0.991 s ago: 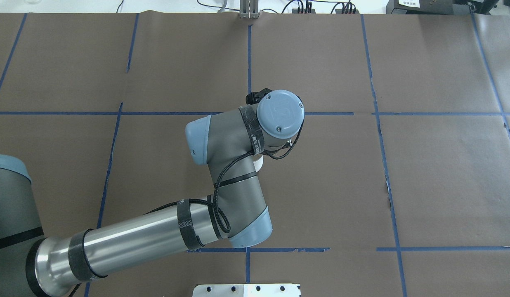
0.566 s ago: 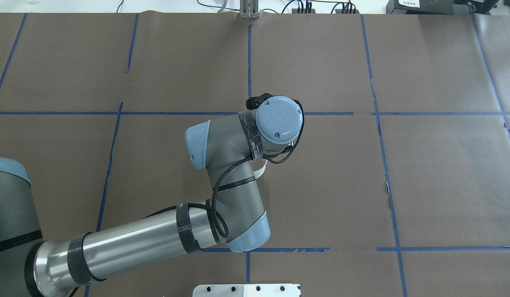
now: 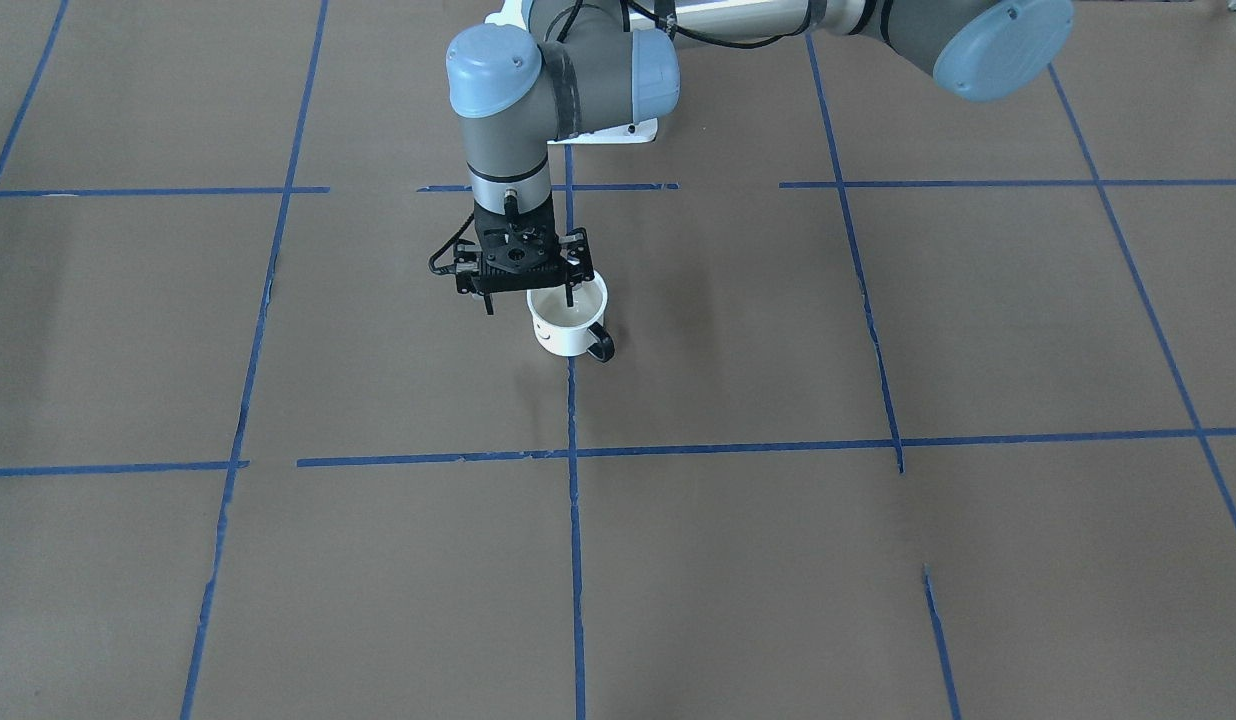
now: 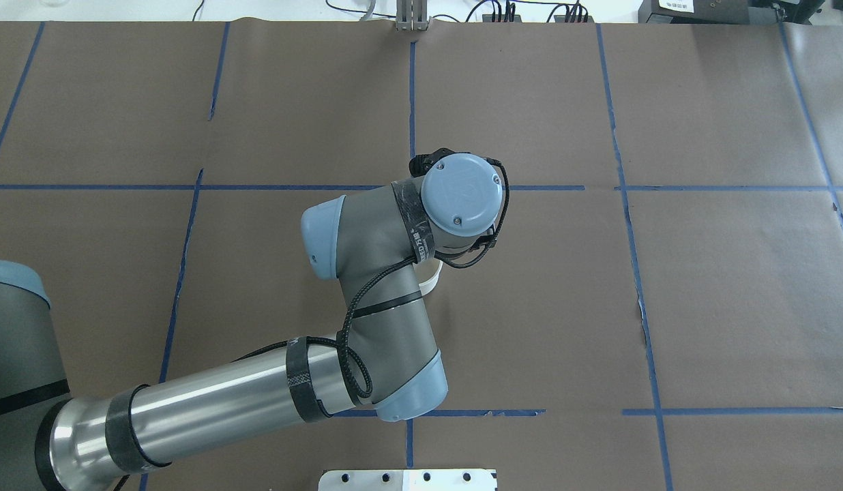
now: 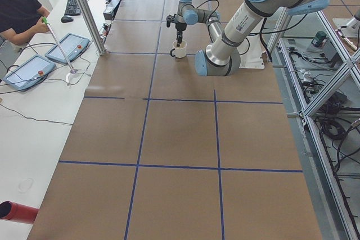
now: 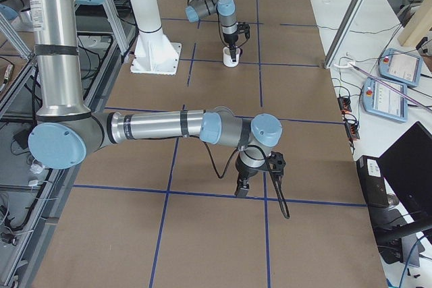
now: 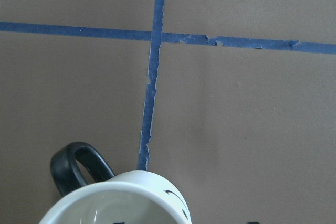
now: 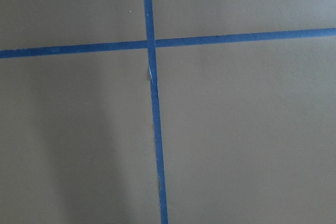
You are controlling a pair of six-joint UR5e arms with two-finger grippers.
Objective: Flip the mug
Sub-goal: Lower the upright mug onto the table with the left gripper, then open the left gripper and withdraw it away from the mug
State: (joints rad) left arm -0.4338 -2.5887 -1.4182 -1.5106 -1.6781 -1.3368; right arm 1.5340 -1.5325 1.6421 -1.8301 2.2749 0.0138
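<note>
The mug [image 3: 563, 330] is white with a black loop handle [image 3: 602, 346]. It stands upright, mouth up, on the brown paper at a blue tape line. My left gripper [image 3: 530, 298] points straight down over it and is open. One finger [image 3: 571, 292] reaches into the mug's mouth and the other finger [image 3: 489, 299] is outside its wall. The left wrist view shows the mug's rim [image 7: 126, 190] and handle [image 7: 73, 166] at the bottom edge. In the overhead view the left wrist [image 4: 460, 194] hides the gripper. My right gripper [image 6: 260, 181] hangs above bare paper; it is open.
The table [image 3: 878, 350] is covered in brown paper with a grid of blue tape lines. A white base plate [image 4: 408, 479] sits at the near edge. An operator [image 5: 19, 9] and tablets [image 5: 67, 48] are at a side bench.
My left wrist has shifted slightly and turned a little, and its cable loop has moved with it. My left gripper has also opened and risen slightly.
</note>
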